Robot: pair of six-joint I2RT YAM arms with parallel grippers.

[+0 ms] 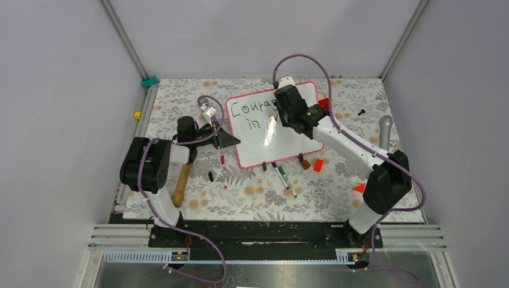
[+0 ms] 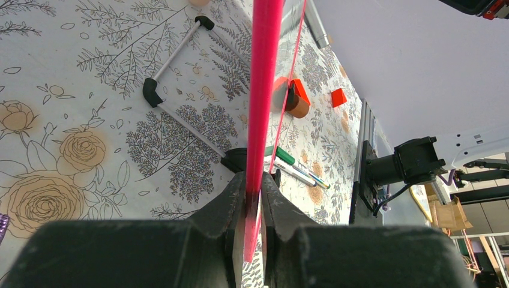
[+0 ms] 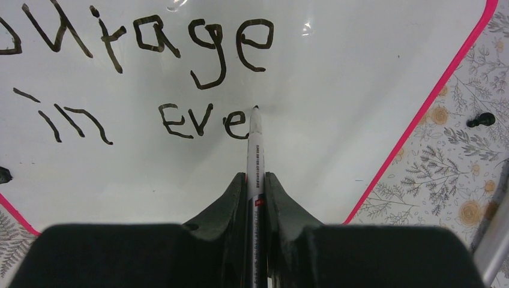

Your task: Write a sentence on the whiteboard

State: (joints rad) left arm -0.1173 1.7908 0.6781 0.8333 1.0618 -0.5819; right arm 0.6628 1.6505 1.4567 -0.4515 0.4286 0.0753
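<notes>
The whiteboard (image 1: 255, 141), white with a pink-red frame, is tilted up over the floral table. Black lettering on it (image 3: 198, 36) reads "Courage in Eve". My right gripper (image 3: 256, 177) is shut on a black marker (image 3: 256, 150). The marker tip touches the board just right of the last "e". In the top view that gripper (image 1: 282, 114) hangs over the board's upper right and hides part of the writing. My left gripper (image 2: 255, 189) is shut on the whiteboard's pink frame (image 2: 264, 90) at the board's left edge (image 1: 230, 139).
Several loose markers (image 1: 283, 177) and caps lie below the board's near edge. A small red block (image 1: 318, 165) and a brown block (image 1: 305, 163) sit near them. A wooden handle (image 1: 180, 183) lies left. A grey cylinder (image 1: 385, 129) stands right.
</notes>
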